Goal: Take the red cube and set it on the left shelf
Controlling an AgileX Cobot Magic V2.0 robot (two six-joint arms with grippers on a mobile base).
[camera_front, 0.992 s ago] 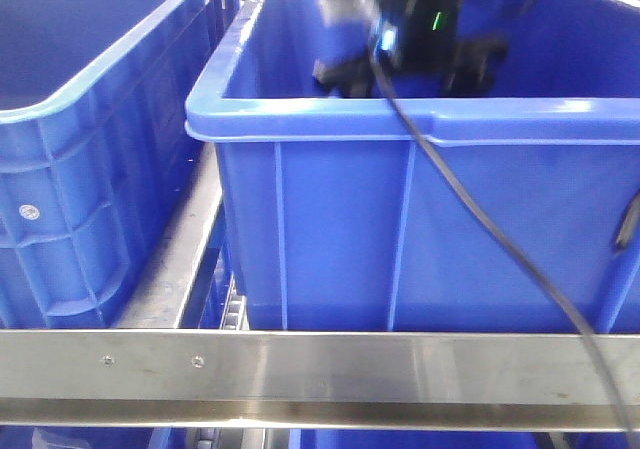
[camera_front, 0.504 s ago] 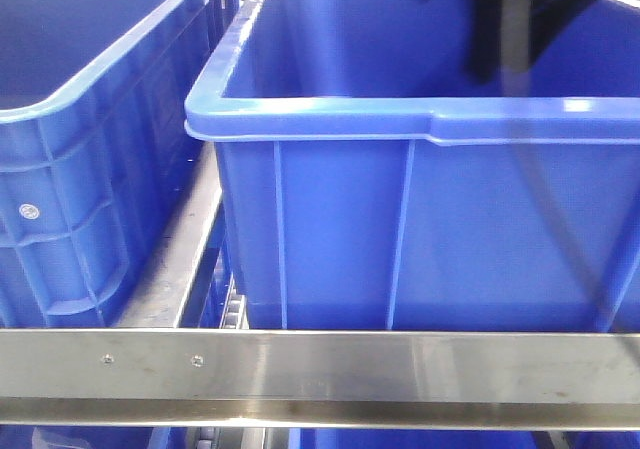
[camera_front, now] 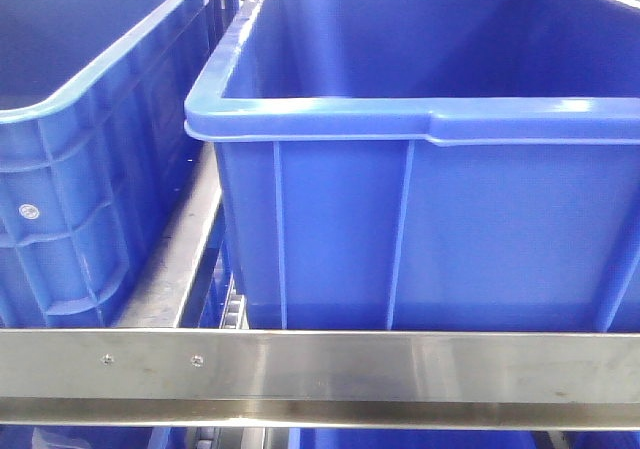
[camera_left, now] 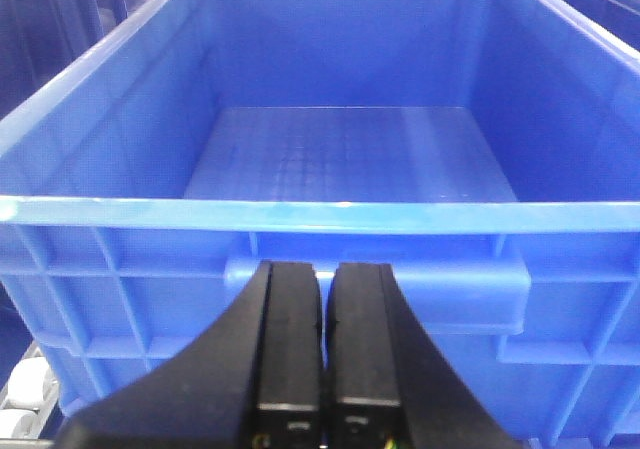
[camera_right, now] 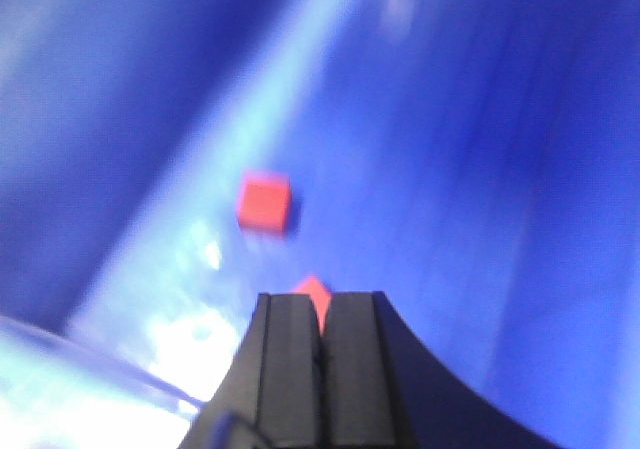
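Note:
In the right wrist view a red cube (camera_right: 265,202) lies on the floor of a blue crate (camera_right: 470,149), blurred and well ahead of my right gripper (camera_right: 320,299). That gripper's jaws are pressed together. A second red corner (camera_right: 313,287) pokes out just past its fingertips; whether it is pinched or lies behind them cannot be told. My left gripper (camera_left: 325,269) is shut with nothing in it, just outside the near wall of a blue crate (camera_left: 300,214). The left shelf's steel front rail (camera_front: 320,364) crosses the bottom of the front view. Neither arm shows there.
Two blue crates stand side by side on the shelf: a large one (camera_front: 420,229) in the middle and another (camera_front: 80,169) at the left, with a narrow gap and a steel strip (camera_front: 180,259) between them. More blue shows below the rail.
The right arm, hanging over the middle crate a second ago, rose and has left the front view with its cable. The crates and the rail have not moved.

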